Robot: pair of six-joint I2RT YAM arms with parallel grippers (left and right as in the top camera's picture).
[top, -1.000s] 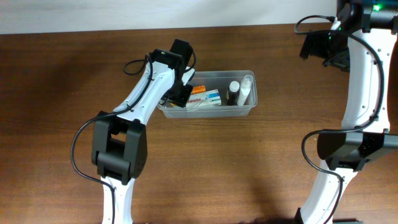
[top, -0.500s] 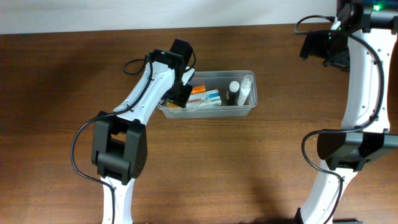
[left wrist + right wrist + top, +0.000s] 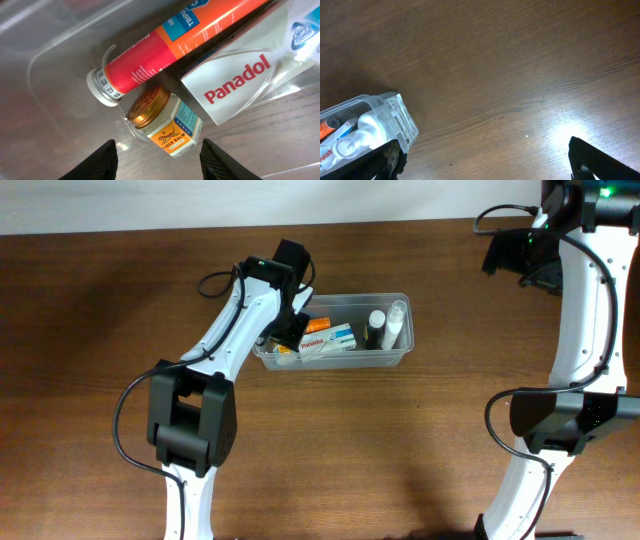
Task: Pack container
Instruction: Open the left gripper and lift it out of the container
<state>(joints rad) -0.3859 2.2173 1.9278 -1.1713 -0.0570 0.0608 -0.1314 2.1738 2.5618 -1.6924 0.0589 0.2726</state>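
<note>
The clear plastic container (image 3: 400, 356) stands mid-table. It holds an orange tube (image 3: 185, 44), a white Panadol box (image 3: 240, 80), a small Tiger Balm jar (image 3: 167, 122), a dark bottle (image 3: 374, 328) and a white bottle (image 3: 396, 322). My left gripper (image 3: 160, 162) is open and empty just above the jar at the container's left end (image 3: 287, 330). My right gripper (image 3: 485, 165) is open and empty, high at the back right (image 3: 522, 255), far from the container (image 3: 395, 117).
Brown wooden table (image 3: 420, 450) all around the container. A white wall strip runs along the back edge (image 3: 200, 205). The left arm reaches over the container's left end.
The left gripper has shifted very slightly at the container's left end. The right arm has not moved.
</note>
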